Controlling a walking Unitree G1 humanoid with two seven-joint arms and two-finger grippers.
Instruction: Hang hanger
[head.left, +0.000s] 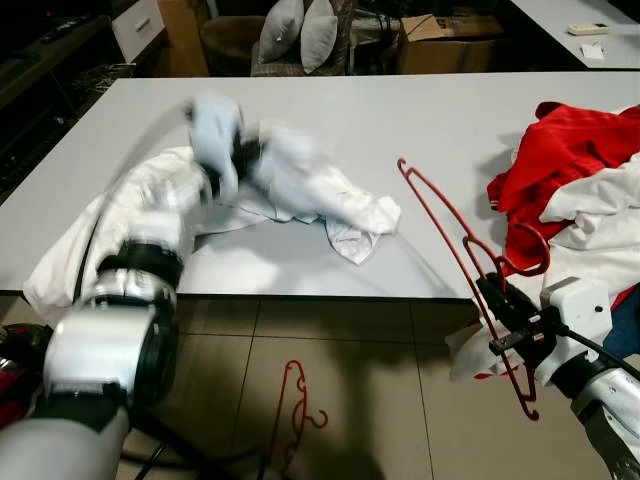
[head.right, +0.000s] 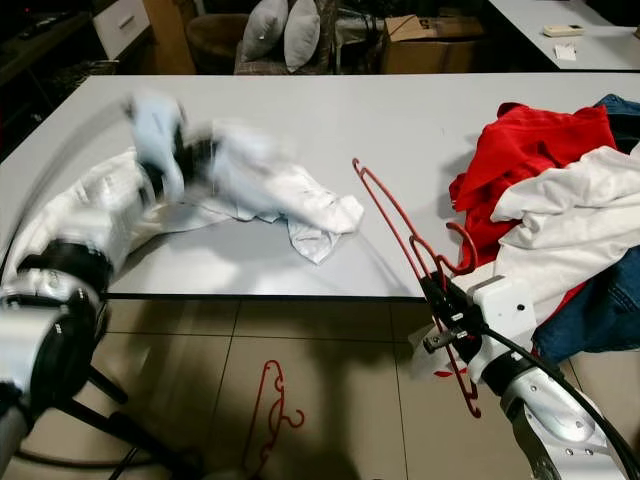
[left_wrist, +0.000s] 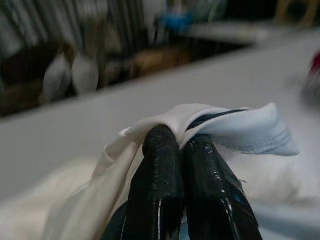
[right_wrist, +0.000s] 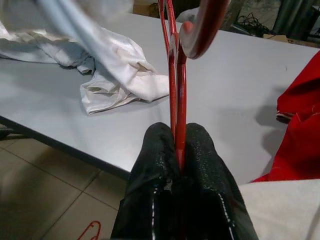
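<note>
Right gripper (right_wrist: 179, 150) clamps red hanger (head.left: 455, 235), hook up, tilted.

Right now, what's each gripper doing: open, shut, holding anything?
Left gripper: shut on the white garment, over the table.
Right gripper: shut on the red hanger, at the table's near edge.
</note>
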